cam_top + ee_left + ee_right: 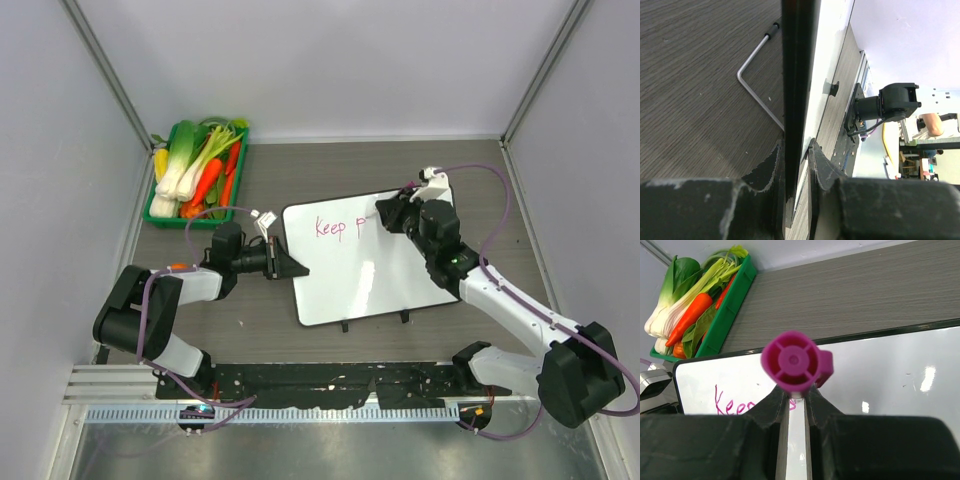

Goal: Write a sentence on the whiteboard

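At the far left of the counter sits a green tray. It is full of vegetables: white and green leafy ones, and orange carrots.

Next comes the left arm. It lies low and reaches to the right. The left pincer is closed on the left edge of the whiteboard. In the left wrist view, the two black fingers squeeze the thin black rim of the board from both sides. In that view, a bent metal rod lies on the brown counter on the left side of the rim.

The whiteboard lies in the middle of the counter, a little turned, between the two arms. Two small black clips stick out from its near edge. Pink writing near the top of the board says "Keep", and then a "p".

Further right, the right arm reaches in over the far right corner of the board. The right pincer is closed around a marker. The marker has a white body and a bright pink end that faces the wrist camera. It points down at the board, just to the right of the "p". I cannot tell if the tip touches the board, because the pincer hides it.
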Robot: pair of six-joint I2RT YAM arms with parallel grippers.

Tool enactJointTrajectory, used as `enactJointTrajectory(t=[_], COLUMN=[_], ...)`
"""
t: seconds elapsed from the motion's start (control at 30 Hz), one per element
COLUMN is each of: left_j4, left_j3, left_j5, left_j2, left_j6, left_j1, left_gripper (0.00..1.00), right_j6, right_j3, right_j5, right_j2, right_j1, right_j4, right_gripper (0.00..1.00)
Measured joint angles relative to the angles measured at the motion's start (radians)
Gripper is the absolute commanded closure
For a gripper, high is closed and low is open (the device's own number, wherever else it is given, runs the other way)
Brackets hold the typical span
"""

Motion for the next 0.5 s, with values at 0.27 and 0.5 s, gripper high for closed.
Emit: enactJointTrajectory(t=[0.27,0.5], left_j4=[-0.001,-0.002], left_j3=[0.000,0.000], left_j5=[0.000,0.000], left_j2=[0.000,0.000], left_j6=[-0.001,-0.002], left_j1=[0.000,0.000], left_gripper=[1.00,1.00], right_j6=[0.001,0.003], right_j3=[-0.018,-0.035], right_j5=[-0.001,-0.008], right_j2=[0.000,-0.010], right_j1=[0.000,0.000], right_j4=[0.021,0.030], right_gripper=[0.99,0.99])
